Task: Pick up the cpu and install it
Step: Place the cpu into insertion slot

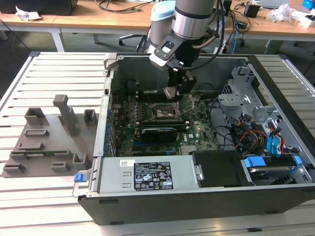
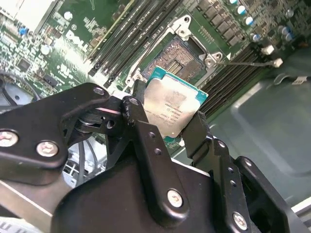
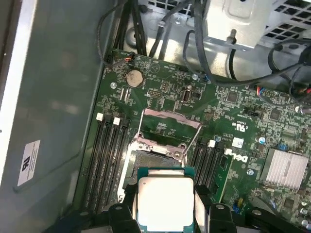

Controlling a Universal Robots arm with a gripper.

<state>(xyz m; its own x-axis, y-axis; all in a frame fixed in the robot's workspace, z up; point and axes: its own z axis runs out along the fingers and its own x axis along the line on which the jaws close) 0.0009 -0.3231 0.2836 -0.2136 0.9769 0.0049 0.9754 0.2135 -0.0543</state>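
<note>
your end effector [image 2: 166,115] is clenched on the cpu [image 2: 171,104], gripping it by two opposite edges. you're holding it just above the open socket [image 2: 183,54] of the green motherboard [image 3: 167,92] inside the computer case [image 1: 197,210].

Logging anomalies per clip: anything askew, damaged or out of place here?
Nothing stands out. The gripper holds the cpu by its edges above the open socket, its frame flipped up; the motherboard looks undamaged.

Matt silvery metal tops the cpu [image 2: 170,109].
</note>
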